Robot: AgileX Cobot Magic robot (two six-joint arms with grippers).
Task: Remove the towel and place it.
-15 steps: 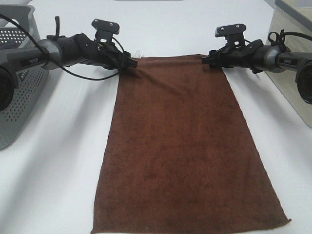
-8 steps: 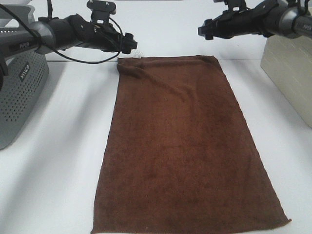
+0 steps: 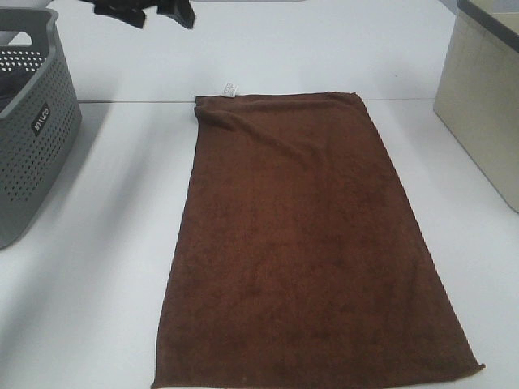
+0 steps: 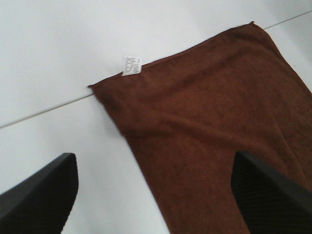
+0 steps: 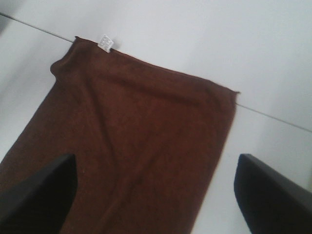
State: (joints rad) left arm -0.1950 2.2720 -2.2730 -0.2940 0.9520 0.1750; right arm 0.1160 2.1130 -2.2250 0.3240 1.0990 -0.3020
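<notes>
The dark brown towel [image 3: 312, 243] lies spread flat on the white table [image 3: 89, 292], its long side running from the far edge toward the front. Its white tag [image 3: 229, 87] is at the far left corner. The towel also shows in the left wrist view [image 4: 209, 112] and in the right wrist view [image 5: 141, 126]. My left gripper [image 4: 156, 204] is open and empty, high above the tag corner [image 4: 132, 65]. My right gripper [image 5: 156, 200] is open and empty, high above the towel's far edge. In the exterior view only a dark part of the left arm [image 3: 144, 11] shows at the top edge.
A grey perforated basket [image 3: 32, 121] stands at the left of the table. A beige box [image 3: 482, 105] stands at the right. White table shows on both sides of the towel.
Both arms have risen from the towel's far corners and pulled back. The right arm has left the exterior view. The towel lies as it did.
</notes>
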